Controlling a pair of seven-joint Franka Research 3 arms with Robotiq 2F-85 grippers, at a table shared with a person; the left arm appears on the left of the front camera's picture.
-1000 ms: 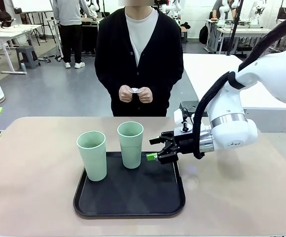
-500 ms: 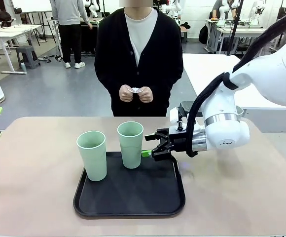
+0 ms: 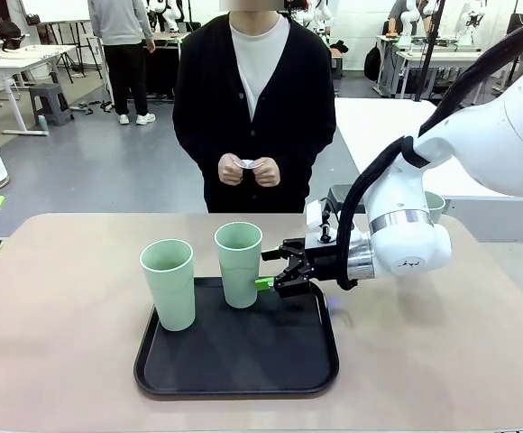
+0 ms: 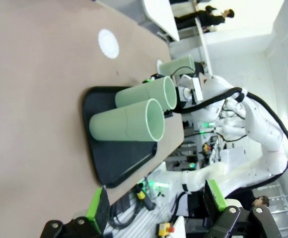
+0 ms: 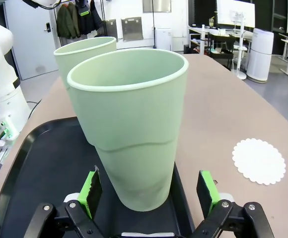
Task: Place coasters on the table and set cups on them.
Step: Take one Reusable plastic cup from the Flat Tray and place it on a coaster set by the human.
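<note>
Two mint-green cups stand on the black tray (image 3: 243,370): the left cup (image 3: 168,282) and the right cup (image 3: 239,262). My right gripper (image 3: 275,269) is open, and in the right wrist view its green pads (image 5: 90,187) flank the lower part of the right cup (image 5: 134,129) without squeezing it. A white scalloped coaster (image 5: 258,160) lies on the beige table (image 3: 63,307) beside the tray. In the left wrist view that coaster (image 4: 108,43) shows again, and a third cup (image 4: 176,66) stands beyond the tray. The person's hands hold another coaster (image 3: 248,165). My left gripper (image 4: 156,203) is open, high above the table.
The person stands at the far edge of the table, hands held in front of the waist. My right arm (image 3: 406,239) reaches in low over the table's right half. A white-topped table (image 3: 379,135) stands behind on the right.
My right gripper has slid left along the tray's far edge until its fingers sit on either side of the right cup. Cups and person have not moved.
</note>
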